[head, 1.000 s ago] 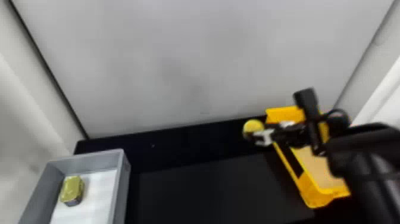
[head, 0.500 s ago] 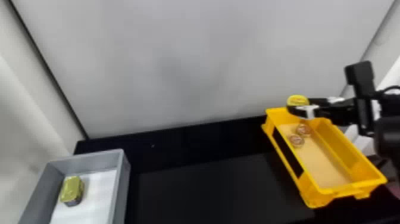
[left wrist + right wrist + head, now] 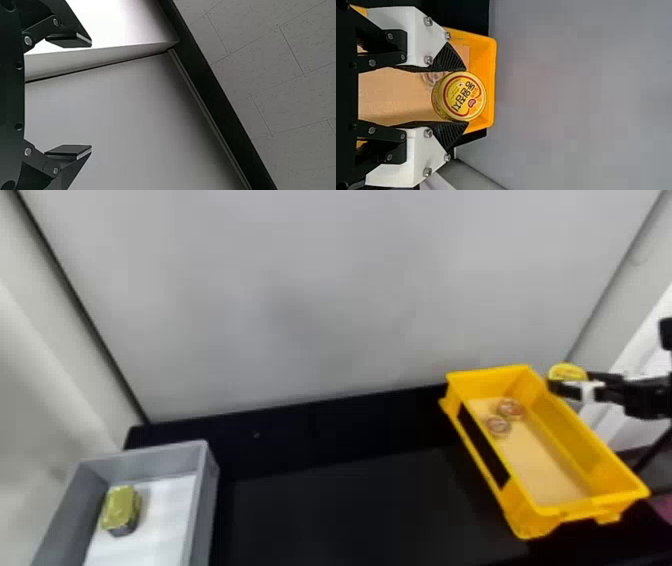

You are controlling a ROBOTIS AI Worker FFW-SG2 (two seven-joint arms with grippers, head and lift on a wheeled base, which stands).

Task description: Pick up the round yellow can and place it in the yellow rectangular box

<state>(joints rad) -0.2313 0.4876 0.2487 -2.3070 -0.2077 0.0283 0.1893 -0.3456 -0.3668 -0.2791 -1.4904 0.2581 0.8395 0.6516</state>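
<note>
Right gripper (image 3: 466,97) pinches the round yellow can (image 3: 461,96) by its sides, raised at the yellow box's (image 3: 575,435) far end, likely to clear the rim; left gripper (image 3: 91,95) is open, empty.

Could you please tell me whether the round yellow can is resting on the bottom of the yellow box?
No, the right claw holds the can between its fingers, up at the rim of the yellow box.

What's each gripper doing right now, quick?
Left gripper: open, holding nothing.
Right gripper: closed on the round yellow can, held between its two fingers.
</note>
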